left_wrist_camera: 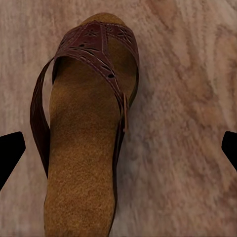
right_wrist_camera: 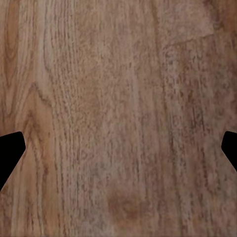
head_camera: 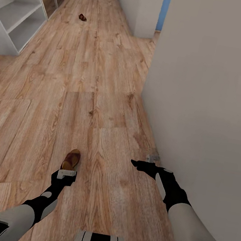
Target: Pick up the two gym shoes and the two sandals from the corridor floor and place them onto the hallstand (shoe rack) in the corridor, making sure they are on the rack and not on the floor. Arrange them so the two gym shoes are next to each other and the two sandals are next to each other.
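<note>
My left gripper (head_camera: 66,173) hangs just over the heel end of the near sandal (head_camera: 71,159), which lies flat on the corridor floor (head_camera: 101,93) at about 11 o'clock from my base. In the left wrist view the fingertips (left_wrist_camera: 10,153) stand wide apart at either edge, with the near sandal (left_wrist_camera: 84,133) between them but off to one side, and nothing gripped. My right gripper (head_camera: 144,166) hovers at 1 o'clock beside the pale wall (head_camera: 211,92), spread wide too, over bare planks (right_wrist_camera: 118,118).

As I judge it, the task has barely begun: this sandal is not lifted, the far sandal (head_camera: 82,17) lies well up the corridor at 12 o'clock, and the shelving unit (head_camera: 15,20) at 10 o'clock, which may be the rack, has bare shelves where I can see them.

The sandal has a grainy tan footbed, long and rounded, with a dark brown stitched, perforated strap across the toe and a thin side strap. The floor is matte wood grain with knots.
</note>
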Controlling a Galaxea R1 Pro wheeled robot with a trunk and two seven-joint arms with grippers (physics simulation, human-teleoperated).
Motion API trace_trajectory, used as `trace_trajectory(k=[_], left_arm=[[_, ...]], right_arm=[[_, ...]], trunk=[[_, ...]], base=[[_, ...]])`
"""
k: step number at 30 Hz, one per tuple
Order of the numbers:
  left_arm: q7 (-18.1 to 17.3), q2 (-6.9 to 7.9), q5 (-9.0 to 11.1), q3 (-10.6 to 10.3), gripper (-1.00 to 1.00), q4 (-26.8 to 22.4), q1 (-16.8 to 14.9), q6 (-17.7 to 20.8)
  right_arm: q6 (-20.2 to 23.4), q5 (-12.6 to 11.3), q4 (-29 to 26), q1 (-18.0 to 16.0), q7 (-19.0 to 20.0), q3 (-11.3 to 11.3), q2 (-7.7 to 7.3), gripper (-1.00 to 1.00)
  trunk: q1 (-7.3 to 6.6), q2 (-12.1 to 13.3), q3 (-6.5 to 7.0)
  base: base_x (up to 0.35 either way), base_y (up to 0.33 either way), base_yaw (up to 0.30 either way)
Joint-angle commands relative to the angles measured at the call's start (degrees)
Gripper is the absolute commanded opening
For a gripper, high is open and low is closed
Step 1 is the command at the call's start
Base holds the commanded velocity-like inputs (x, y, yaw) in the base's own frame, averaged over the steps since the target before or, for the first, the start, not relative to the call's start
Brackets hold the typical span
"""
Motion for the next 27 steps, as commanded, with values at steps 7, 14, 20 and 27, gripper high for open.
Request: trace_trajectory(k=[7, 14, 20, 27], left_arm=[[0.22, 0.02, 0.37, -0.42, 1.0, 0.04, -0.01, -0.19], [0.22, 0.02, 0.37, -0.42, 1.0, 0.04, -0.01, -0.19], [0.22, 0.02, 0.37, -0.42, 1.0, 0.04, -0.03, -0.19], [0.22, 0.02, 0.37, -0.42, 1.0, 0.04, -0.03, -0.19]], right_arm=[[0.38, -0.33, -0.08, -0.01, 0.09, -0.09, 0.02, 1.0], [0.4, -0.33, -0.08, -0.01, 0.09, -0.09, 0.02, 1.0], [0.4, -0.33, -0.08, -0.01, 0.09, -0.09, 0.02, 1.0], [0.4, -0.33, -0.08, -0.01, 0.09, -0.13, 0.02, 1.0]], trunk=[[-0.01, -0.01, -0.24], [-0.01, -0.01, -0.28], [-0.01, -0.01, -0.32], [-0.01, -0.01, -0.35]], base=[[0.0, 0.0, 0.086], [0.0, 0.0, 0.017], [0.0, 0.0, 0.089], [0.0, 0.0, 0.166]])
